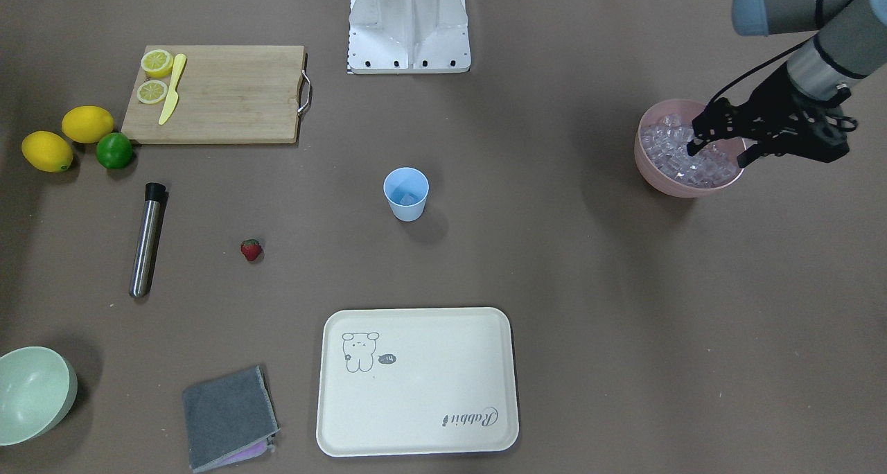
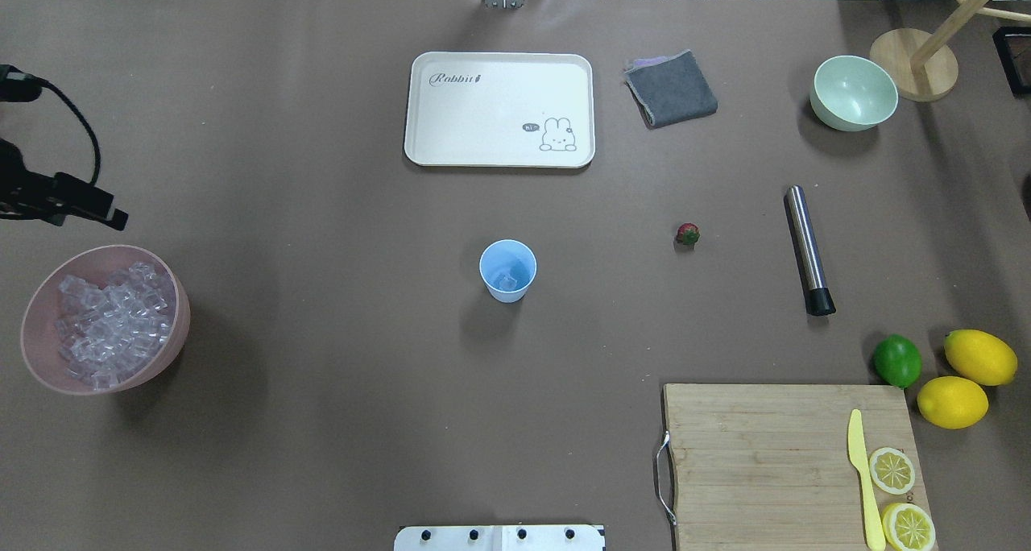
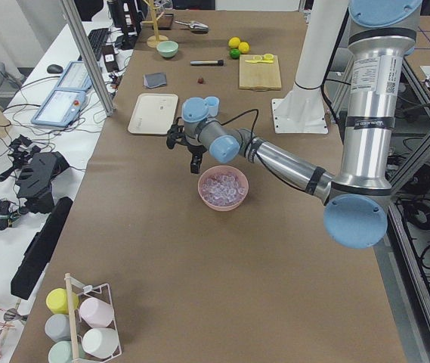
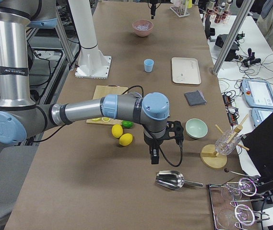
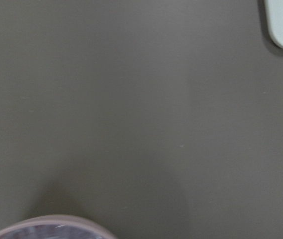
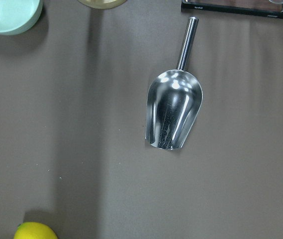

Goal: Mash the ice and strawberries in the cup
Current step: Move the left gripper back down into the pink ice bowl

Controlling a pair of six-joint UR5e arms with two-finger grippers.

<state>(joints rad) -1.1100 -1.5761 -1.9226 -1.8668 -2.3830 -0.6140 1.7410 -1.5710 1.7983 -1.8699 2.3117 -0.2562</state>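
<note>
The light-blue cup (image 1: 406,193) stands mid-table with one ice cube (image 2: 507,281) in it. More ice (image 1: 675,159) fills the pink bowl (image 2: 40,366) at the table's left end. The strawberry (image 1: 251,250) lies on the table between the cup and a steel muddler (image 1: 147,240). My left gripper (image 1: 719,153) is open and empty, hovering above the pink bowl's rim, which shows at the bottom of the left wrist view (image 5: 56,219). My right gripper (image 4: 151,154) hangs above a metal scoop (image 6: 173,112) at the table's right end. It is open.
A cream tray (image 1: 416,432), a grey cloth (image 1: 229,415) and a pale green bowl (image 1: 66,391) sit along the far side. A cutting board (image 1: 235,93) holds lemon halves and a yellow knife. Two lemons (image 1: 86,124) and a lime (image 1: 114,150) lie beside it.
</note>
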